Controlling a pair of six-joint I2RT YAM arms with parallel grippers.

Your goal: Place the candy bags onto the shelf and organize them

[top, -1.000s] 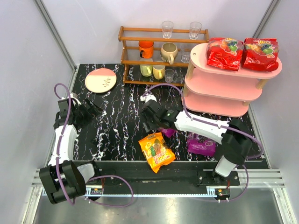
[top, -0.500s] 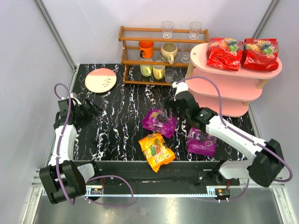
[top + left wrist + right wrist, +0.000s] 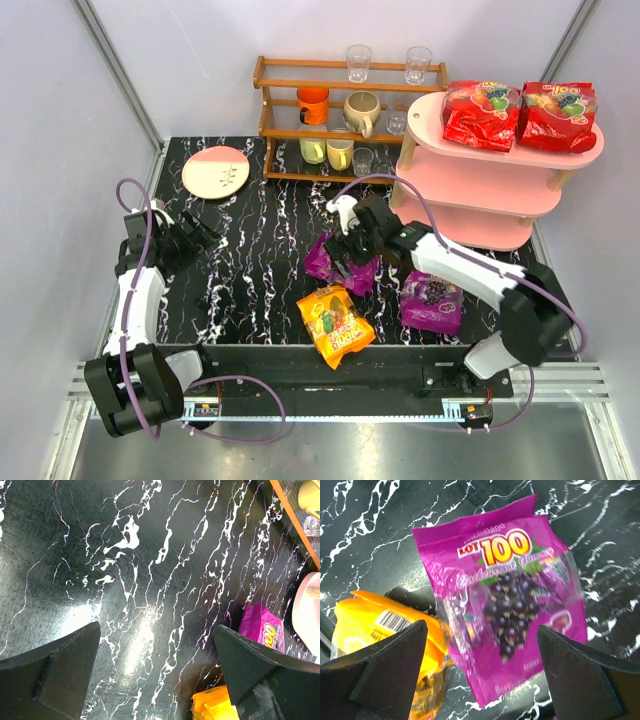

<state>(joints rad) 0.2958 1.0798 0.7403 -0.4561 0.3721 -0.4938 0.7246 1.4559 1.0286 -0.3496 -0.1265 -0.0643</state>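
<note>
A purple candy bag with a grape picture lies flat on the black marble table, and it also shows in the top view. My right gripper hovers open just above it, one finger on each side. An orange candy bag lies at the near edge, its corner next to the purple bag. A second purple bag lies to the right. Two red bags lie on the top board of the pink shelf. My left gripper is open and empty at the far left.
A brown wooden rack with cups and glasses stands at the back, left of the shelf. A pink and cream plate lies at the back left. The left wrist view shows the purple bag and the orange bag's corner.
My right gripper swung right toward the shelf, uncovering the purple bag, then came back left over that bag. The left arm has not moved.
</note>
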